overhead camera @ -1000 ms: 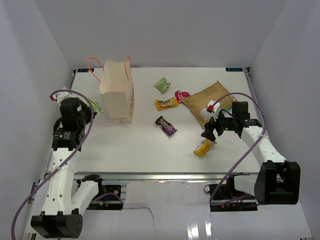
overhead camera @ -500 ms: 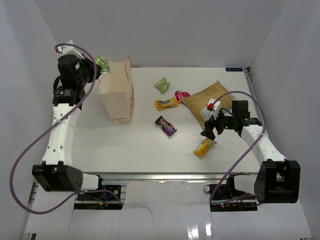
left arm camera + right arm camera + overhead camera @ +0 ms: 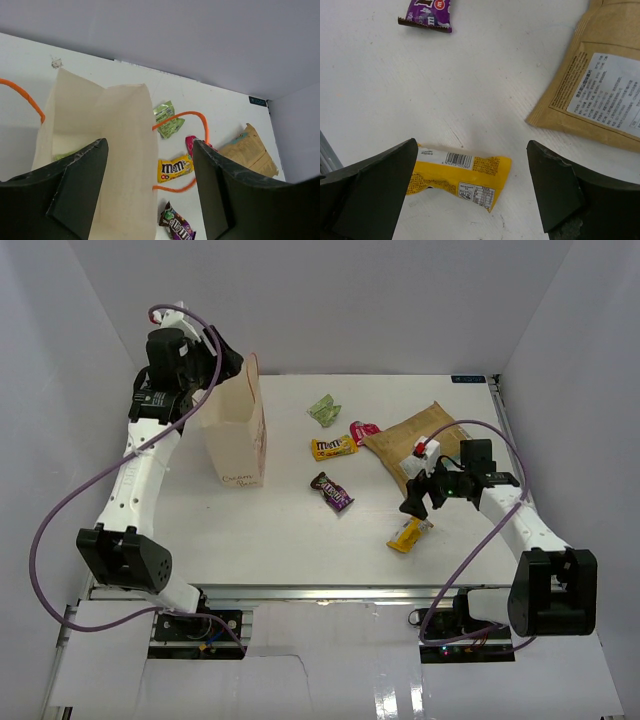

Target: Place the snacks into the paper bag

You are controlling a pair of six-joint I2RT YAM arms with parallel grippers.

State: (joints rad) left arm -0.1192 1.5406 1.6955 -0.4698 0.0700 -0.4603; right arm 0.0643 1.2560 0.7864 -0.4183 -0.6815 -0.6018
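The paper bag (image 3: 125,165) was matt cream paper, softly creased, with handles (image 3: 185,116) of thin orange cord. The worktop (image 3: 470,85) was matt white and finely scratched. The yellow packet (image 3: 465,175) and the purple packet (image 3: 427,12) were glossy printed film. The green packet (image 3: 167,120) was crinkled, shiny film. The tan pouch (image 3: 600,40) was matt brown kraft paper bearing a smooth white label (image 3: 607,92). The left hand (image 3: 150,155) had fingers (image 3: 80,190) of matt dark plastic, scuffed pale along the edges. The right hand (image 3: 471,155) had the same finish.
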